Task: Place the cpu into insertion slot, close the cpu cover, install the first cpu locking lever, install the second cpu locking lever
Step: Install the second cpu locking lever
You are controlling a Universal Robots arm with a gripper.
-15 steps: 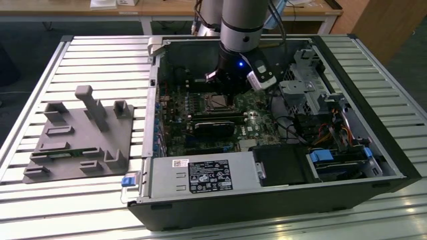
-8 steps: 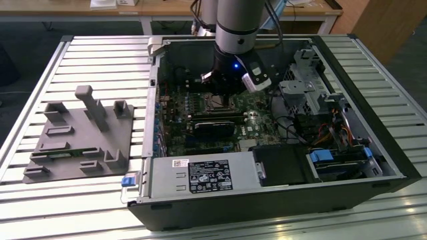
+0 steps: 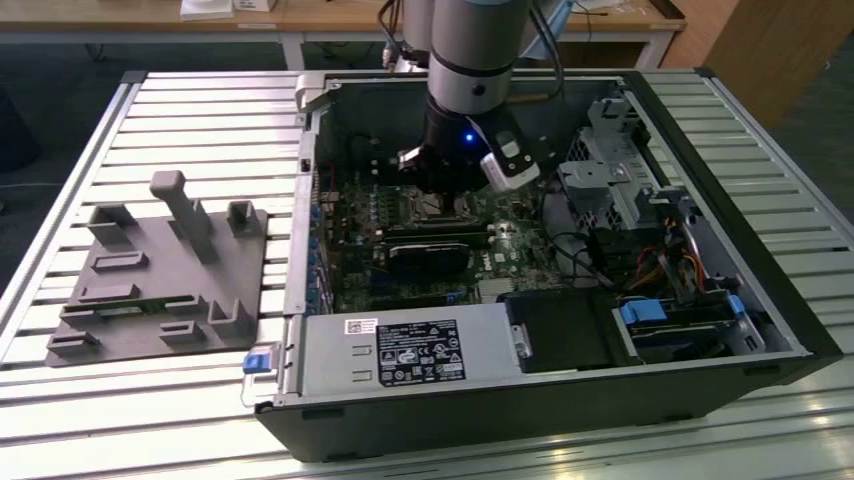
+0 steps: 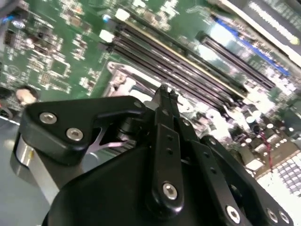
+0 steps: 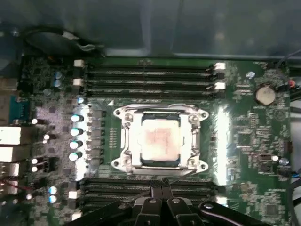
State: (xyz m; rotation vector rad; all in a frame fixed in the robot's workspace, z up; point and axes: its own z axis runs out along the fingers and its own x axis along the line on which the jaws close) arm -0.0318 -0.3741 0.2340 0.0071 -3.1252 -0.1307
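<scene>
Gripper (image 5: 161, 186) fingers pressed together, holding nothing, just beside the cpu cover (image 5: 161, 113); cpu (image 5: 160, 137) lies flat inside.

The arm (image 3: 470, 60) is a silver-grey tube with a black collar and blue light, ending in a black gripper (image 4: 162, 94) whose linkage bars carry silver screws.

A robotics lab: slatted aluminium bench (image 3: 187, 120), opened computer case (image 3: 747, 330), grey fixture plate (image 3: 134, 300).
</scene>
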